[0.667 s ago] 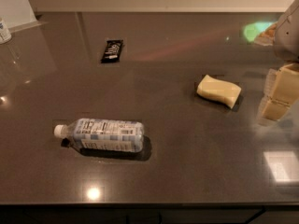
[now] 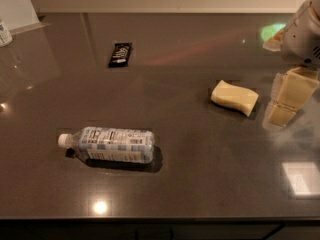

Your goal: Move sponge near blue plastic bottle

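Observation:
The sponge (image 2: 234, 97), a pale cream-yellow wavy block, lies on the dark countertop (image 2: 200, 174) at the right of the middle. The blue plastic bottle (image 2: 111, 144) lies on its side at the front left, with its white cap pointing left and the blue-and-white label facing up. My gripper (image 2: 282, 109) hangs at the right edge of the view, just right of the sponge and well above the counter. It does not touch the sponge. A wide stretch of counter separates the sponge from the bottle.
A flat black snack bar wrapper (image 2: 120, 54) lies at the back left. A white container (image 2: 4, 32) stands partly in view at the far left edge. The counter's front edge runs along the bottom, and a wall closes off the back.
My gripper has shifted slightly left, closer to the sponge. The sponge and the bottle have not moved.

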Tool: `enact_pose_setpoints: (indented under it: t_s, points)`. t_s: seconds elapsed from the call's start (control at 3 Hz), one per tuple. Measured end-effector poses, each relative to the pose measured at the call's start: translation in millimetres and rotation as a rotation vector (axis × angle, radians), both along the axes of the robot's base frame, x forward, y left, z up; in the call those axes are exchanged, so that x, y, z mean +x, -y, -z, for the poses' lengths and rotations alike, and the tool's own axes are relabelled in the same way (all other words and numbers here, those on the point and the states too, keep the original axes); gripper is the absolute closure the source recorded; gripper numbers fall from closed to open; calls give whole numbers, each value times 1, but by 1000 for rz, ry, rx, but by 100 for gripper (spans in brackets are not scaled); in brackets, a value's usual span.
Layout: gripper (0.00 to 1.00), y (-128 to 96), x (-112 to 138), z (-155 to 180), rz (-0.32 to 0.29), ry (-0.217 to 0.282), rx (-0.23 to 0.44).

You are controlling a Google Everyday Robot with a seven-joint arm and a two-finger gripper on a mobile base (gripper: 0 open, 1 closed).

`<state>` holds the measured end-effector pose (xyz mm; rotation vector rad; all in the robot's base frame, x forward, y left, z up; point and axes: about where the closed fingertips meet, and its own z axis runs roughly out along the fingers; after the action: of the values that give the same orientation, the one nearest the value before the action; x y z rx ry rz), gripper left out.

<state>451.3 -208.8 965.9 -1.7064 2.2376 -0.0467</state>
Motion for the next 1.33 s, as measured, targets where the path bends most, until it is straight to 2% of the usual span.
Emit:
enact_pose_setpoints:
  t_s: [0.67, 1.0, 1.33]
  points:
    - [0, 0, 37, 44, 81, -7, 80]
    - [0, 2, 56, 63, 118, -1, 106]
    - [0, 2, 72, 82, 140, -16, 123]
